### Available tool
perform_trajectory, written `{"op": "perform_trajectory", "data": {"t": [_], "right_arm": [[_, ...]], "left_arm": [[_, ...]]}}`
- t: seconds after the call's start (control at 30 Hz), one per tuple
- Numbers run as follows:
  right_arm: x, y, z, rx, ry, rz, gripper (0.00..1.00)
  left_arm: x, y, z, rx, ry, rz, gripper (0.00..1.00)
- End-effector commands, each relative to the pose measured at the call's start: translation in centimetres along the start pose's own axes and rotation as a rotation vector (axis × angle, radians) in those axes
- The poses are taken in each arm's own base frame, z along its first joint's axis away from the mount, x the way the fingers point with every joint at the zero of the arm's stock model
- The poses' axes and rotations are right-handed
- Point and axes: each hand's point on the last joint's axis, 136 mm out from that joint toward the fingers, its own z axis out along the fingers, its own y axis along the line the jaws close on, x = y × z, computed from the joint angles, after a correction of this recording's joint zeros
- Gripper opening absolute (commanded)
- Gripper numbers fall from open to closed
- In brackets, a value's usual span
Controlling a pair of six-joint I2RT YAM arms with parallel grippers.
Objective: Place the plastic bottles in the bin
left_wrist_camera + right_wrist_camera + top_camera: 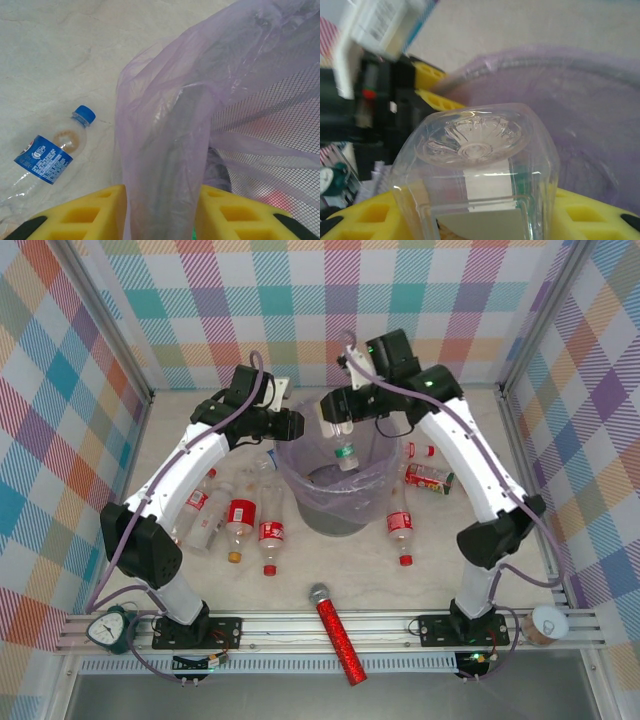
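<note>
Right now the right claw [480, 210] is gripping a clear bottle [475, 145] by its lower body. Its yellow fingers [370, 220] are pressing in from both sides, and the bottle's moulded base is facing the wrist camera. From above, this bottle is hanging cap-down over the mouth of the bin [340, 515], with its neck [345, 452] pointing into the opening.

Just across the rim, the left claw [162, 210] is sitting narrow. It is closing on a bunched fold of the lavender bag [165, 100] that is lining the bin, and the fold is filling the gap between its two yellow fingers [85, 215]. Through the thin plastic, the grey rim is showing as a dark band.

Beside the left claw, a blue-labelled bottle [50, 157] with a blue cap is lying on its side on the pale table [60, 50], apart from the bin.

Further out, several red-labelled bottles [240, 515] are lying on the table to the left of the bin. Two more bottles [400, 530] are lying to its right. A red glittery microphone [335, 630] is resting at the near edge between the two arm bases.
</note>
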Motion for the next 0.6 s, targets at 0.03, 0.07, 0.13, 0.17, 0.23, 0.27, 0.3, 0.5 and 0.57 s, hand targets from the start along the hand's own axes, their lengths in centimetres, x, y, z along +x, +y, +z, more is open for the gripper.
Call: {"op": "perform_trajectory", "data": {"t": [0.03,0.07,0.13,0.17,0.23,0.27,0.3,0.5,0.57], "right_arm": [[3.1,-0.1,2.0,-0.005,0.108,-0.042,0.37],[3.7,-0.2,2.6,-0.009,0.119,-0.039,0.37],[4.9,-0.9,3.7,0.001,0.144,-0.030,0.37],[5.4,-1.4,4.2,0.012,0.155,-0.024,0.37],[6.3,-2.1,5.0,0.029,0.165,-0.012,0.39],[6.7,-2.2,5.4,0.020,0.168,-0.003,0.39],[7.0,-2.2,5.7,0.011,0.168,0.004,0.39],[9.0,-3.4,7.6,0.027,0.195,0.038,0.51],[9.4,-3.7,8.0,0.038,0.201,0.041,0.55]], "left_arm": [[2.2,-0.3,0.9,0.008,0.066,-0.005,0.37],[2.2,-0.2,0.9,0.003,0.064,-0.005,0.36],[2.3,0.0,0.9,-0.007,0.066,-0.007,0.35],[2.3,0.1,0.8,-0.009,0.066,-0.006,0.35],[2.4,0.1,0.9,-0.011,0.067,-0.007,0.34],[2.5,0.2,0.9,-0.012,0.069,-0.008,0.33],[2.5,0.2,1.0,-0.014,0.070,-0.008,0.33],[2.5,0.3,1.2,-0.016,0.071,-0.008,0.32],[2.5,0.2,1.2,-0.014,0.069,-0.008,0.32]]}}
